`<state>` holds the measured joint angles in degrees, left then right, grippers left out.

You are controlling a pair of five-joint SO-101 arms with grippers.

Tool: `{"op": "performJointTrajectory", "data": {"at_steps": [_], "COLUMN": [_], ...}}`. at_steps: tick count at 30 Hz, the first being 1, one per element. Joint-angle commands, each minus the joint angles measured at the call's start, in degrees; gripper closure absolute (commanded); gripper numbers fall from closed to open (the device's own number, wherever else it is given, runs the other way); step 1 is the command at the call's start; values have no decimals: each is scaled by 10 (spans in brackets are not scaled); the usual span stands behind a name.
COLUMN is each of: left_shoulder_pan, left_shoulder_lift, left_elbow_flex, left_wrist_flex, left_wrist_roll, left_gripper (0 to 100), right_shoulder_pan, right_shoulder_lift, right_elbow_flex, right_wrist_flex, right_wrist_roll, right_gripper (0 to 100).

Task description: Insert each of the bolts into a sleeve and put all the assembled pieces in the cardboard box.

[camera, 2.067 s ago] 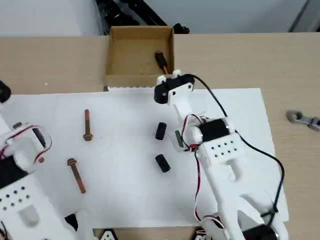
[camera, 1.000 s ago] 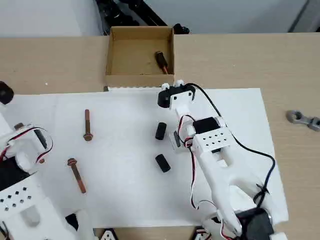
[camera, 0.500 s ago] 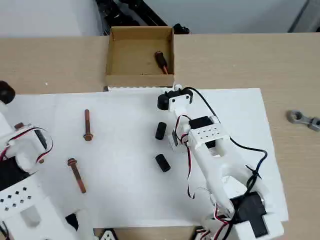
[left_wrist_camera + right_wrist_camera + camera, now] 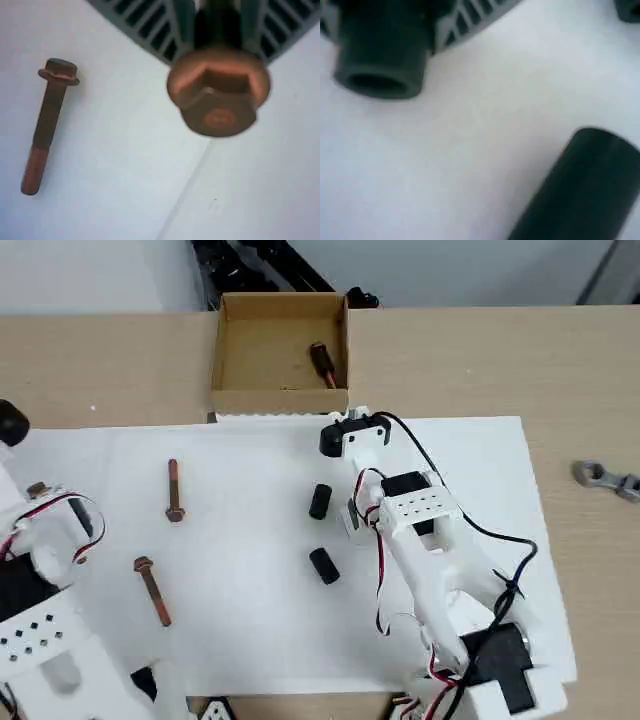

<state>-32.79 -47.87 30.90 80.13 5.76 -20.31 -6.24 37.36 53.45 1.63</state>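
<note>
The left jaws pinch a copper bolt (image 4: 218, 95); the right jaws pinch a black sleeve (image 4: 379, 60) beside the cardboard box (image 4: 280, 400), at its near right corner.

This looks like a robot lab or a small workshop, a place where people build and test things. I work at a long, light wood counter (image 4: 100, 360) with a big white sheet (image 4: 240, 630) spread on it. My left arm (image 4: 40, 635) and my right arm (image 4: 425, 515) are made of white plastic, and thin red and black wires (image 4: 382, 570) hang out in the open. Metal bolts (image 4: 174, 490), black sleeves (image 4: 320, 501) and a plain cardboard box (image 4: 280, 400) sit on the counter. A metal wrench (image 4: 605, 478) rests off to one side. Dark gear (image 4: 250, 265) sits behind the counter.
</note>
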Motion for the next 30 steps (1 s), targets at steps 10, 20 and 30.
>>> {"op": "performJointTrajectory", "data": {"at_steps": [10,20,30], "left_shoulder_pan": [2,2,70], "left_shoulder_lift": [-18,-18,-17], "left_elbow_flex": [-5,-1,60], "left_wrist_flex": [-20,-55,-231], "left_wrist_roll": [-3,-1,66], "left_gripper": [994,994,994], "right_shoulder_pan": [-19,86,109], "right_shoulder_lift": [-167,-559,-707], "right_elbow_flex": [-34,-69,280], "right_wrist_flex": [96,274,38], "right_wrist_roll": [12,152,79], "right_gripper": [991,995,995]}}
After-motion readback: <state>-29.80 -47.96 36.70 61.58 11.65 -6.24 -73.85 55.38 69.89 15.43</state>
